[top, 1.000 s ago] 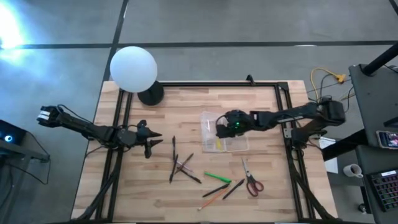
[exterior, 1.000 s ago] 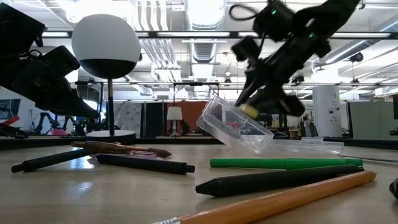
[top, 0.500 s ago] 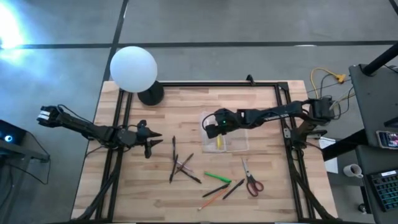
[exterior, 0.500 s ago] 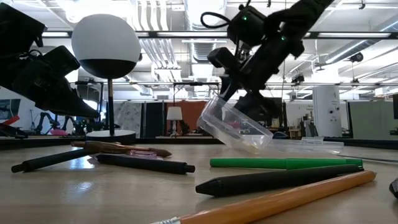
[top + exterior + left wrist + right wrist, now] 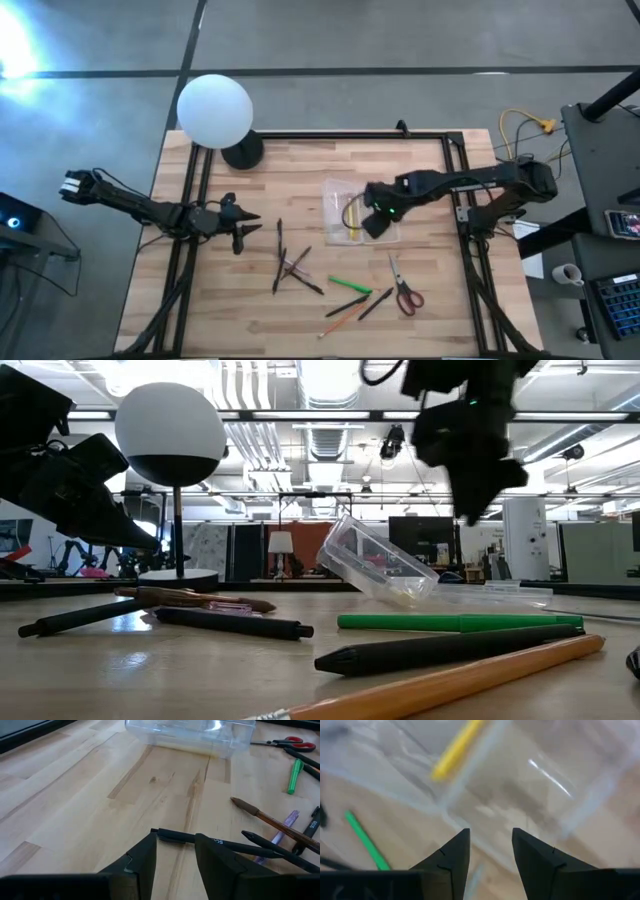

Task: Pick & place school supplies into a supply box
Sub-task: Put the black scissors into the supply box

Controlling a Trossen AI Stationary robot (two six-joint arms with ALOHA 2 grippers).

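Supply box [image 5: 352, 212], clear plastic, on the wooden worktop [image 5: 300, 170] near its centre, holding a yellow stick [image 5: 352, 216]. Right tool [image 5: 377, 222] directly over the box's right half, fingers parted, holding nothing. Left tool [image 5: 243, 226] at the worktop's left side, well apart from the box, fingers slightly parted and empty. Dark pens [image 5: 290, 262] lie crossed between left tool and box. Green marker [image 5: 350, 285], orange-red pencil [image 5: 342, 322] and red-handled scissors [image 5: 403, 288] lie near the front edge.
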